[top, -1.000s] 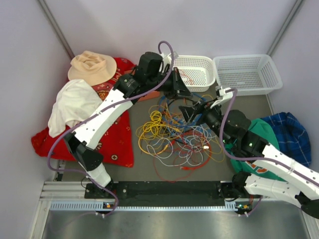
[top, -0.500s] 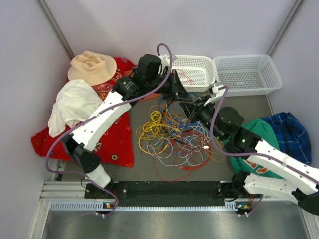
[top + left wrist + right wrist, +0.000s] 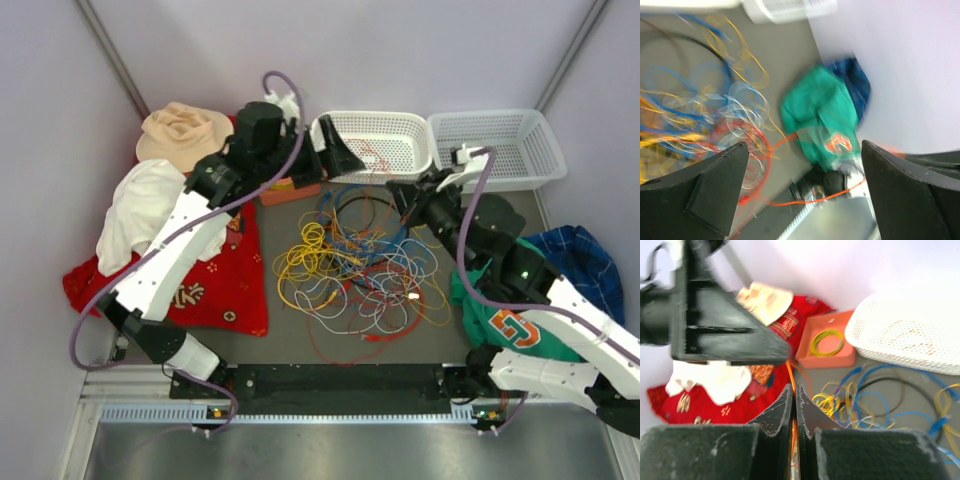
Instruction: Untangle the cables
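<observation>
The cables (image 3: 350, 265) lie in a loose tangle of yellow, blue, white, red and black loops on the grey table between the two arms. My right gripper (image 3: 400, 193) hovers at the tangle's far right edge. In the right wrist view its jaws (image 3: 794, 396) are shut on a thin orange cable (image 3: 790, 374), which runs up past the fingertips. My left gripper (image 3: 338, 158) is open by the left basket. In the left wrist view its fingers (image 3: 715, 185) stand wide apart, and an orange strand (image 3: 840, 192) crosses the gap ungripped.
Two white baskets (image 3: 385, 140) (image 3: 500, 145) stand at the back. A salmon tray (image 3: 825, 347) holding a green-yellow ring sits left of them. Red cloth (image 3: 215, 285), a white cloth (image 3: 145, 205) and a beige hat (image 3: 180, 130) lie left. A green garment (image 3: 510, 320) and blue plaid cloth (image 3: 580, 265) lie right.
My left gripper has opened and drawn back to the left, away from the tangle. My right gripper has shut on the orange cable and shifted right.
</observation>
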`<state>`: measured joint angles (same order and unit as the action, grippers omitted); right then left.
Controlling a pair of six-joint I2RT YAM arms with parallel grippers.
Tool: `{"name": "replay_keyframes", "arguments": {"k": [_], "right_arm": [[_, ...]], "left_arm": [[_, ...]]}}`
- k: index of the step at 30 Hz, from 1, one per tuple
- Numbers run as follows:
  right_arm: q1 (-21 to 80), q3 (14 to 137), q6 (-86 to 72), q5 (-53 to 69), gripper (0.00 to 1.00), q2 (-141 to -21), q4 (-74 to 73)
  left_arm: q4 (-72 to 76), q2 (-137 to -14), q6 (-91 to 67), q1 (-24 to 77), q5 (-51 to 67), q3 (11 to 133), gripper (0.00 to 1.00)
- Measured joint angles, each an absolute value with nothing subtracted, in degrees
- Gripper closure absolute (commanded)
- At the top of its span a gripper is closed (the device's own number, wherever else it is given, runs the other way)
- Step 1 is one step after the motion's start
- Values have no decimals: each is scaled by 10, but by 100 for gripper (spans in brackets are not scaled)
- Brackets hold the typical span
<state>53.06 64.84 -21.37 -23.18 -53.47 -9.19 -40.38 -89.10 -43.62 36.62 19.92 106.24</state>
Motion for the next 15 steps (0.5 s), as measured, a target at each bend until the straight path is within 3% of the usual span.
{"name": "replay_keyframes", "arguments": {"k": [5,15], "right_arm": [[467,739,-200,-244,100,-548,-152],[328,967,-195,-208,100,-735,-192]], "left_arm": [[-392,-805,-419,334,58,1037,1],[-291,-535,-395,337,-163,799,1]]}}
